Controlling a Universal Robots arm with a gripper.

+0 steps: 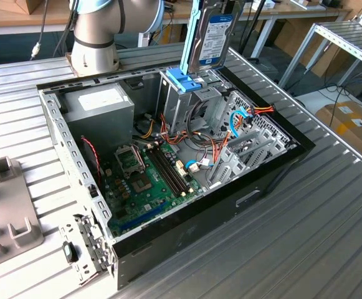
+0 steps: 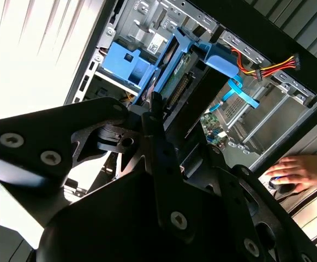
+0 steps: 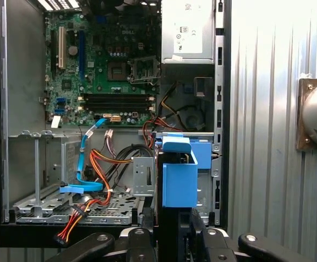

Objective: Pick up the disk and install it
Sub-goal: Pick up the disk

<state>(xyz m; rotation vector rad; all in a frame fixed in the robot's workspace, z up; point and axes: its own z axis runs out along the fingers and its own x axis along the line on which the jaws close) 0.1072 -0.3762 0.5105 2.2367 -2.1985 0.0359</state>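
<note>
While the disk [image 1: 209, 34] hangs upright on its short end, label toward the camera in the exterior view, its blue rail runs down to the blue top of the cage [image 1: 182, 80] inside the open case [image 1: 59, 134]; whether the two already touch I cannot tell. The claw [image 2: 150, 112] is closed on the disk's upper end, its black fingers [image 3: 139, 240] pressing either side. In the first wrist view the disk shows end-on, straight over the cage's bay. By my reading, the pick-up is done and the install is in hand: the disk is lined up over the slot but not seated. Seating it would call for a straight descent with the rails square to the cage's guides, since a slight tilt could jam them. It would also mean keeping off the loose cables [image 1: 258, 111] just beside the bay. A person's hand [image 2: 300, 166] rests on the surface [image 1: 305, 237] near the case's outer wall, well apart from the disk.
</note>
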